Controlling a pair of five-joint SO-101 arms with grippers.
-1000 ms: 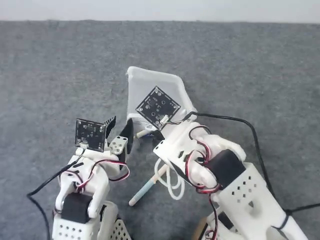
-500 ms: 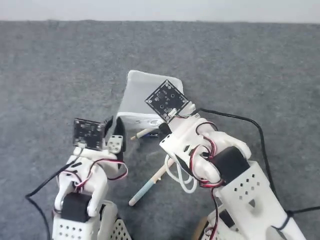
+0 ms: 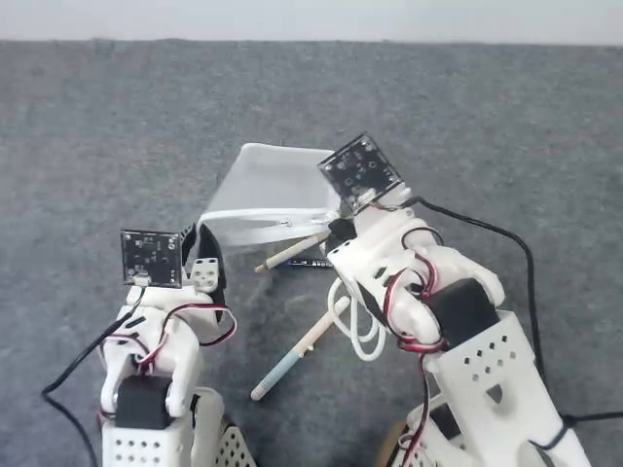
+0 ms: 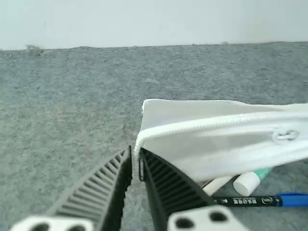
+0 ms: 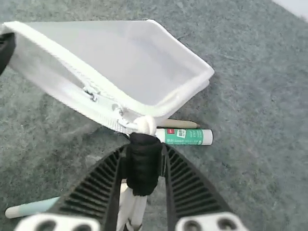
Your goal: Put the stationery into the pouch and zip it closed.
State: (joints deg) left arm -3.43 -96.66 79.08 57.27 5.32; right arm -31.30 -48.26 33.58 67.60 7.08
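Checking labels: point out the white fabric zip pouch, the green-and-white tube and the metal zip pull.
white fabric zip pouch [image 5: 139, 57], right wrist view, broad white panel.
green-and-white tube [image 5: 185, 136], right wrist view, green label mid-barrel.
metal zip pull [image 4: 284, 135], left wrist view, its ring.

Just past the jaws of the left gripper [image 4: 135, 156], the pouch [image 4: 216, 139] runs off the picture's edge, as does the blue pen [image 4: 257, 200] beside it. A pale stick [image 4: 248, 184], perhaps glue, lies mostly hidden under the pouch.
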